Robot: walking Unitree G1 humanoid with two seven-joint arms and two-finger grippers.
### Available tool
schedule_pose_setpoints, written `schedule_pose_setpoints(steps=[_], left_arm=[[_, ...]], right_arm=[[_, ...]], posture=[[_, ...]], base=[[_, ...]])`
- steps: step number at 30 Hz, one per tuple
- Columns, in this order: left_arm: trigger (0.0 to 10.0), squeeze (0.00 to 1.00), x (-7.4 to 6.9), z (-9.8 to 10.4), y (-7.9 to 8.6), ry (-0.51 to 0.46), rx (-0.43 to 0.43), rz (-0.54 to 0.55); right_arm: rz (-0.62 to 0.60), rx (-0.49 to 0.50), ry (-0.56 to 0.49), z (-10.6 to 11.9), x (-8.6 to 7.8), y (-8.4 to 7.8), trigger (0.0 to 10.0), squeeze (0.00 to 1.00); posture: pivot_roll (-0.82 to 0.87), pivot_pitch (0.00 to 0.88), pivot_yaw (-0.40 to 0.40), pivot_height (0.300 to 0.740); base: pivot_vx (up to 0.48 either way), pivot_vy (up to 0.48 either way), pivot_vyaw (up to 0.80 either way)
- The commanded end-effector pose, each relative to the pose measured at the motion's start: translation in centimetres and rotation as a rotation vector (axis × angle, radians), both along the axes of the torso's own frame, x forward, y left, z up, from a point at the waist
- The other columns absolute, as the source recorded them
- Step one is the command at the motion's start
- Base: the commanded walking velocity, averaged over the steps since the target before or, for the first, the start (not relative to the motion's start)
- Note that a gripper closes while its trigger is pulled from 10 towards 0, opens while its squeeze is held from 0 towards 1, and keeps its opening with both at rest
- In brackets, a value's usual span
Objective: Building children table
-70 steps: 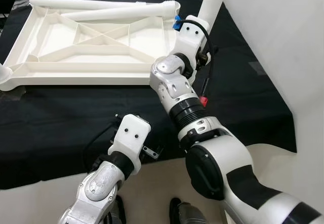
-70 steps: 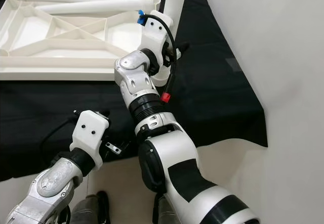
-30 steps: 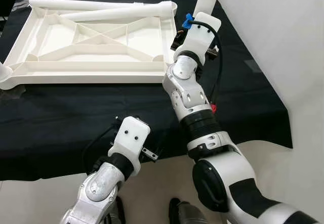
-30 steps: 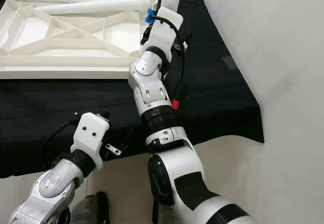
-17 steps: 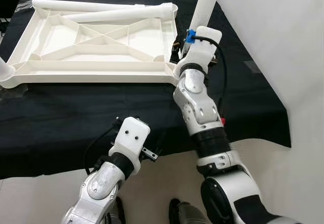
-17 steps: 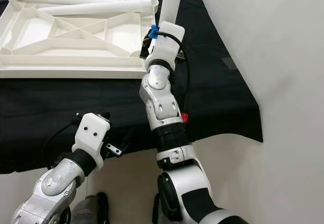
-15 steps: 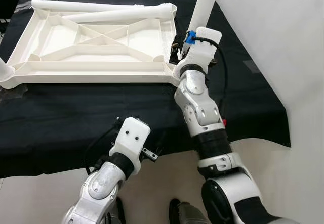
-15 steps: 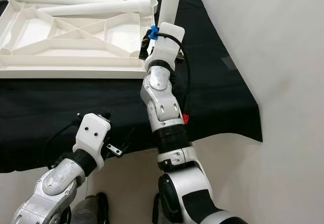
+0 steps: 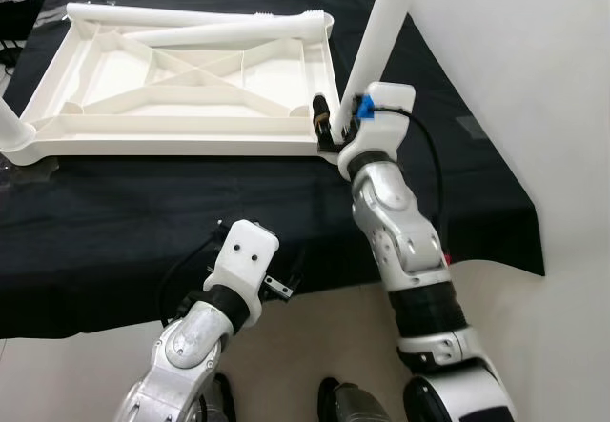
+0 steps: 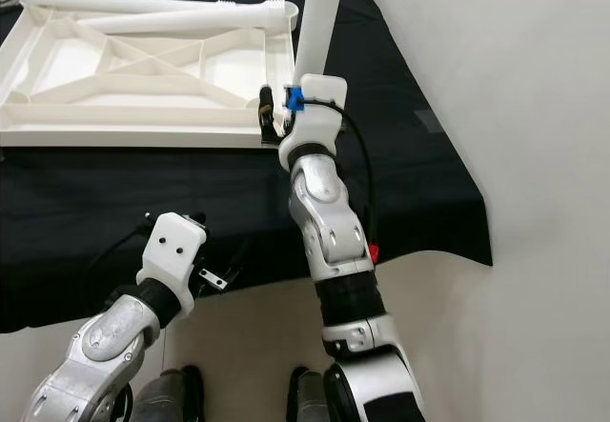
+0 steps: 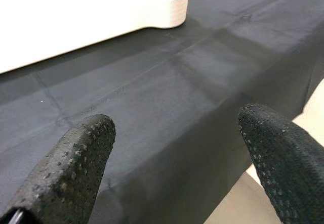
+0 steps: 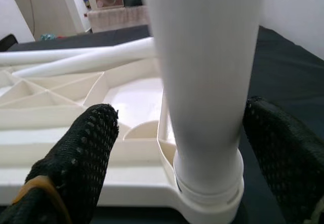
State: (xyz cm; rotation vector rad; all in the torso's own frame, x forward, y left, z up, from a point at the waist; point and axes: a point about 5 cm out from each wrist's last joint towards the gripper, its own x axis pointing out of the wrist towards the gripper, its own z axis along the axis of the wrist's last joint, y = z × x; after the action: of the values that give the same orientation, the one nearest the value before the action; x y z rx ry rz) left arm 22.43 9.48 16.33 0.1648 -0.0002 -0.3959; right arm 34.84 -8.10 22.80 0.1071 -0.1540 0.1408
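Right gripper (image 12: pixel 177 148) has swung round the upright table leg (image 9: pixel 381 31) at the upturned tabletop (image 9: pixel 181 79) corner at 5 o'clock, fingers spread around it without touching; left gripper (image 11: pixel 174 148) unchanged, spread over black cloth (image 9: pixel 143 203)

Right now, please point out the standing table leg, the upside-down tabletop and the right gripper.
Table leg (image 9: pixel 378 36), left eye view: middle of its white shaft.
Tabletop (image 9: pixel 172 127), left eye view: near rim.
Right gripper (image 12: pixel 192 133), right wrist view: between the black fingers, around the leg.

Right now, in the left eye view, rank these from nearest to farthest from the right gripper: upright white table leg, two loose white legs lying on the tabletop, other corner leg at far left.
1. Upright white table leg, between the right gripper fingers, near-right corner.
2. Two loose white legs, along the upturned white tabletop far edge.
3. Corner leg, far left.
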Motion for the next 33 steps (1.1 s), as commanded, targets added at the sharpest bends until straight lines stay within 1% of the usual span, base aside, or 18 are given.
schedule_pose_setpoints(steps=[1, 3, 10, 11, 13, 14, 16, 23, 28, 29, 32, 33], left_arm=[[10.0, 0.00, -0.1, -0.4, -0.1, 0.014, -0.003, -0.013], [10.0, 0.00, 0.0, -0.4, 0.0, 0.010, -0.002, -0.010], [10.0, 0.00, 0.0, -0.6, -0.1, 0.009, 0.005, -0.014], [10.0, 0.00, 0.1, -0.6, 0.0, 0.009, 0.006, -0.011], [10.0, 0.00, 0.1, -0.6, 0.0, 0.005, 0.006, -0.006], [10.0, 0.00, 0.1, -0.6, 0.0, 0.003, 0.005, -0.004], [10.0, 0.00, 0.1, -0.6, 0.0, 0.003, 0.003, 0.004], [10.0, 0.00, 0.2, -0.7, 0.0, 0.001, 0.003, 0.008], [10.0, 0.00, 0.2, -0.9, -0.1, -0.005, 0.010, -0.001], [10.0, 0.00, 0.2, -0.9, -0.1, -0.005, 0.010, -0.001], [10.0, 0.00, 0.2, -0.9, -0.2, -0.011, 0.007, 0.002], [10.0, 0.00, 0.2, -0.9, -0.2, -0.011, 0.007, 0.002]], right_arm=[[0.012, -0.004, 0.002, 0.0, -0.4, -0.3, 10.0, 0.00], [0.005, -0.004, -0.002, 0.1, -0.5, -0.7, 10.0, 0.00], [0.017, -0.007, -0.013, 0.6, -0.6, -0.8, 10.0, 0.00], [0.010, -0.011, -0.034, 1.1, -0.5, -0.9, 8.6, 0.00], [-0.014, 0.007, -0.062, 1.9, -0.4, -1.1, 8.6, 0.00], [-0.006, -0.004, -0.096, 2.4, -0.4, -1.0, 0.0, 0.00], [0.003, -0.012, -0.126, 2.9, -0.3, -1.0, 0.0, 0.00], [-0.027, -0.002, -0.123, 3.1, 0.2, -1.5, 0.0, 0.00], [-0.047, 0.034, -0.173, 5.9, 1.5, -2.2, 0.0, 0.00], [-0.047, 0.034, -0.173, 5.9, 1.5, -2.2, 0.0, 0.00], [-0.077, 0.017, -0.219, 7.8, 2.5, -3.0, 0.0, 0.00], [-0.077, 0.017, -0.219, 7.8, 2.5, -3.0, 0.0, 0.00]], posture=[[0.06, 0.162, -0.059, 0.740], [0.06, 0.159, -0.059, 0.740], [0.06, 0.159, -0.058, 0.740], [0.06, 0.158, -0.060, 0.740], [0.06, 0.158, -0.061, 0.740], [0.06, 0.158, -0.062, 0.740], [0.06, 0.158, -0.062, 0.740], [0.06, 0.152, -0.066, 0.740], [0.05, 0.129, -0.065, 0.740], [0.05, 0.129, -0.065, 0.740], [0.06, 0.122, -0.071, 0.740], [0.06, 0.122, -0.071, 0.740]], base=[[0.000, 0.000, 0.00], [0.000, 0.000, 0.00], [0.000, 0.000, 0.00], [0.000, 0.000, 0.00], [0.000, 0.000, 0.00], [0.000, 0.000, 0.00], [0.000, 0.000, 0.00], [0.000, 0.000, 0.00], [0.000, 0.000, 0.00], [0.000, 0.000, 0.00], [0.000, 0.000, 0.00], [0.000, 0.000, 0.00]])
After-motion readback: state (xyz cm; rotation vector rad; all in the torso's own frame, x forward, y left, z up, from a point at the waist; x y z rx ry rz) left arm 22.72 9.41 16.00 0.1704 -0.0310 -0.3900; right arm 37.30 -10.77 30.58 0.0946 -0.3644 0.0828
